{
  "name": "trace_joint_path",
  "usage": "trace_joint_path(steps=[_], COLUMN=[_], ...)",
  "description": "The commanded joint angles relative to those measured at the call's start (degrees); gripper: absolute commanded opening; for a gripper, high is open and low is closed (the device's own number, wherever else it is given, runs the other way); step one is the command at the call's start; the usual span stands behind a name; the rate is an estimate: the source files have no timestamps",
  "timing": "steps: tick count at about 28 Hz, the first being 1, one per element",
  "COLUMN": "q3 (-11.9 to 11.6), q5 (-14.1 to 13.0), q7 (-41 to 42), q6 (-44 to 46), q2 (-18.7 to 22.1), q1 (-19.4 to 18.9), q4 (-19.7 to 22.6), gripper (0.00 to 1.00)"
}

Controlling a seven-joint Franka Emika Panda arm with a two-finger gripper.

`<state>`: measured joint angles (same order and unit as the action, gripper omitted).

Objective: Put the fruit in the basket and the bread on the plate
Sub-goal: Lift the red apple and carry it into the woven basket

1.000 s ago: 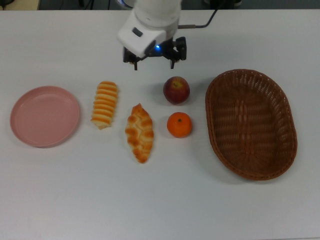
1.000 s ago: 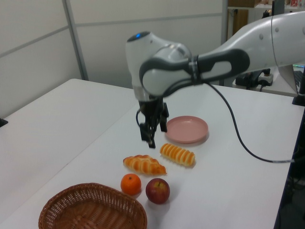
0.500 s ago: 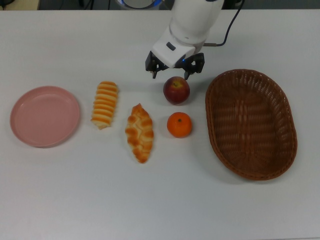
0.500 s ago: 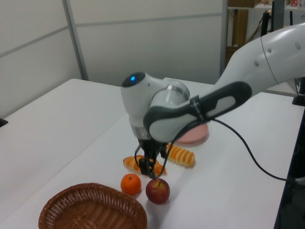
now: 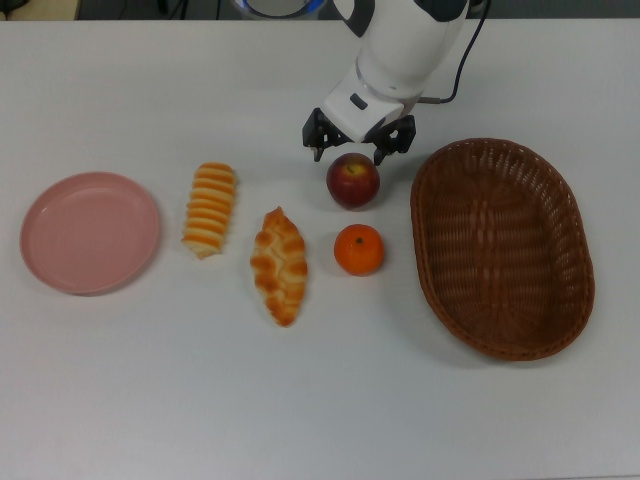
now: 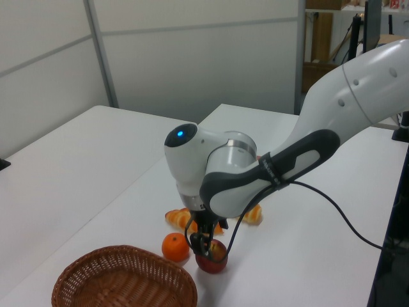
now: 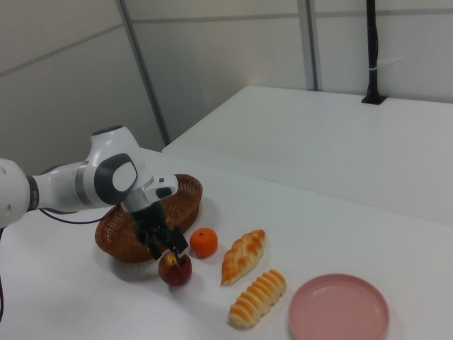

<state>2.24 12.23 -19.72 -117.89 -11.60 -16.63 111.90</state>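
My pincer (image 5: pixel 359 145) has dropped from the striped loaf's side to the dark red round apple (image 5: pixel 353 182), fingers spread, empty, apple at six o'clock; off-centre closing could roll it toward the orange mandarin (image 5: pixel 359 249)

left view: plate hidden (behind arm) | basket (image 6: pixel 121 281) cut by bottom edge

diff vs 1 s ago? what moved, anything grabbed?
Only the arm moved. The hand travelled toward the top view's right and came down over the dark red apple, its open fingers reaching around the top. Nothing is lifted yet. The orange mandarin, both golden-brown loaves, the pink plate and the wicker basket stayed put.
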Motion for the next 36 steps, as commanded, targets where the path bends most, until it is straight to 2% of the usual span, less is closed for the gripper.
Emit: trace_joint_path(steps=[1, 5, 12, 13, 15, 16, 17, 18, 19, 23, 28, 30, 36], q3=[-0.3, -0.21, -0.3, -0.3, -0.3, -0.3, -0.48, -0.56, -0.65, -0.83, -0.92, -0.92, -0.3], q5=[2.27, 4.55, 4.82, 4.91, 5.61, 6.05, 6.23, 6.23, 6.23, 5.7, 3.42, 1.05, -1.42], q7=[-3.13, -6.03, -6.56, -6.56, -6.56, -6.65, -6.56, -6.65, -6.74, -6.74, -6.48, -5.86, -5.95], q6=[-2.7, -2.96, -4.9, -5.07, -5.77, -6.12, -6.65, -6.91, -6.92, -6.57, -4.12, -0.16, 4.68], q2=[-1.58, -3.95, -5.98, -6.07, -6.42, -6.51, -6.51, -6.51, -6.42, -4.85, 1.22, 2.1, 0.87], q1=[-1.47, -2.35, -2.71, -2.71, -2.62, -2.62, -2.53, -2.53, -2.53, -2.27, -0.42, -0.42, -1.82], q4=[1.21, 0.86, 0.6, 0.6, 0.6, 0.6, 0.6, 0.51, 0.42, -0.28, -1.33, -5.1, -13.2], gripper=[1.0, 1.0, 1.0, 0.97, 0.82, 0.71, 0.32, 0.08, 0.0, 0.0, 0.0, 0.0, 0.0])
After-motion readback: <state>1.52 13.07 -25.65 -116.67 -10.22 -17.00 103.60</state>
